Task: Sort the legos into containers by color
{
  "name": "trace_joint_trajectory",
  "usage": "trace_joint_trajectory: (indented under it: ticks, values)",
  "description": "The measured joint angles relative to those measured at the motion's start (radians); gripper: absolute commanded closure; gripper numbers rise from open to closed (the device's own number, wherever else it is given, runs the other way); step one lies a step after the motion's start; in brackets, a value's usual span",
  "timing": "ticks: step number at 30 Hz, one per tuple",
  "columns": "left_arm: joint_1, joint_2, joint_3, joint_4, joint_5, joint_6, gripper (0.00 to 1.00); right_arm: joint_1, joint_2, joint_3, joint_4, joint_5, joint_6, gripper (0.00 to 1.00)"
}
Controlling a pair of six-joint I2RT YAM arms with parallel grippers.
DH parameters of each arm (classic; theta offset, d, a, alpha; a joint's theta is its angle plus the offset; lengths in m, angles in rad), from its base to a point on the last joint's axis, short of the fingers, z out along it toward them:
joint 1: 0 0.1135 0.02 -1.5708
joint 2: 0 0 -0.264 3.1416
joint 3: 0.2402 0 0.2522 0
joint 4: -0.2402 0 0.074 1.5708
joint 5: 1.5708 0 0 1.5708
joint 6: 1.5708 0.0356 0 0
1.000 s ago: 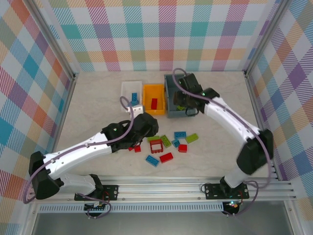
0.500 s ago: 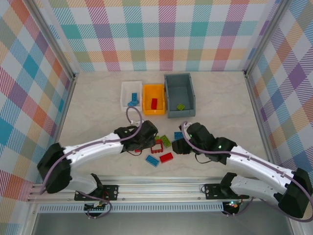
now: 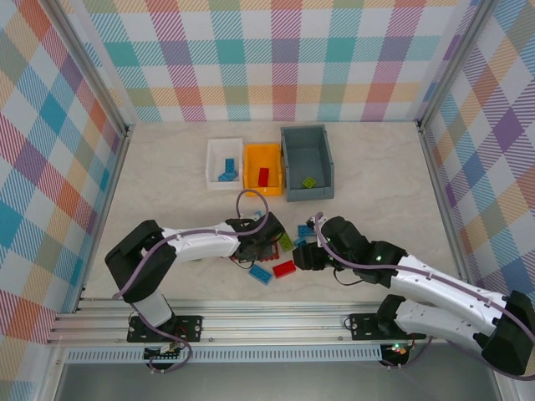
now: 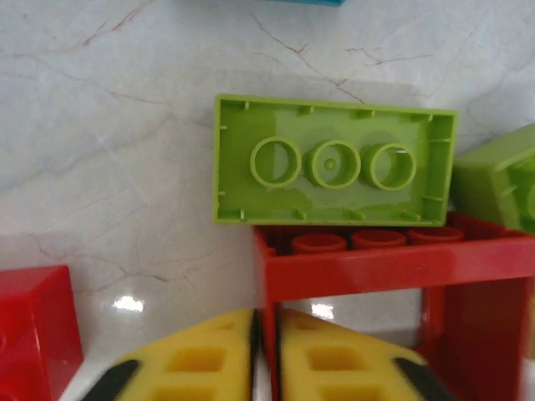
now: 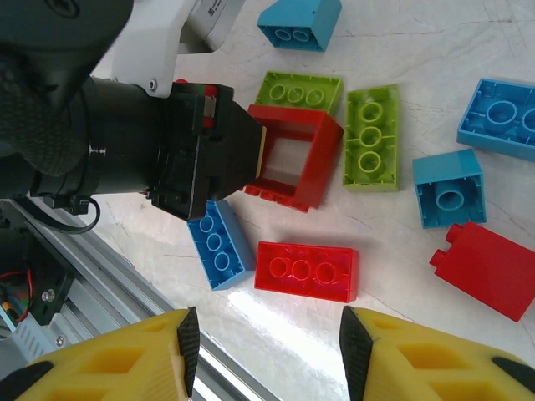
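The marbled table (image 3: 167, 184) carries everything, with the left arm (image 3: 192, 246) lying low across it from the left and the right arm (image 3: 435, 288) reaching in from the right, both ending at the pile of loose legos (image 3: 308, 230) near the front. At the far side the three containers stand in a close row. The slate-grey bin (image 3: 287, 163), the largest, is on the right with one lime piece (image 3: 308, 181) inside. The orange bin (image 3: 247, 167) in the middle holds a red brick (image 3: 263, 176), and the white bin (image 3: 216, 150) on the left holds blue bricks (image 3: 227, 171). The left gripper (image 4: 266, 351) sits at table level with its yellow fingers (image 4: 201, 359) pressed almost together, clenched on one side wall of the red square frame (image 5: 288, 159), which lies flat. The right gripper (image 5: 266, 347) hangs above the pile with its fingers half open and nothing between them, over a long red block (image 5: 307, 270). An upturned lime brick (image 4: 330, 163) touches the frame's far wall, and a second lime brick (image 5: 372, 138) lies along the frame's right side. A blue brick (image 5: 221, 246) rests just beside the long red block, under the left gripper's black body. To the right lie a small blue cube (image 5: 449, 188), a larger blue piece (image 5: 506, 117) and a red piece (image 5: 489, 267), slightly apart from one another
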Motion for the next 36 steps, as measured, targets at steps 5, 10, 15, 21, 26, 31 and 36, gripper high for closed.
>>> trace_joint_trajectory:
  ticks: [5,10,15,21,26,31,36]
  values:
    - [0.000,-0.018,0.055,-0.069,-0.044,0.002,1.00,0.000,0.000,0.013,-0.001,-0.001,0.003,0.51]
    - [0.019,-0.112,0.194,-0.206,-0.119,0.048,1.00,0.000,0.022,0.086,0.006,0.034,0.002,0.51]
    - [0.165,-0.101,0.432,-0.258,-0.124,0.163,1.00,0.002,0.085,0.184,0.067,0.140,-0.019,0.50]
    - [0.345,0.140,0.747,-0.268,-0.105,0.298,1.00,0.002,0.226,0.286,0.211,0.249,-0.081,0.48]
    - [0.419,0.421,1.015,-0.285,-0.075,0.380,1.00,-0.008,0.340,0.327,0.307,0.294,-0.108,0.48]
    - [0.443,0.619,1.222,-0.330,-0.047,0.422,1.00,-0.035,0.394,0.359,0.335,0.303,-0.106,0.48]
    - [0.444,0.678,1.260,-0.358,-0.032,0.430,1.00,-0.057,0.395,0.360,0.343,0.303,-0.099,0.48]
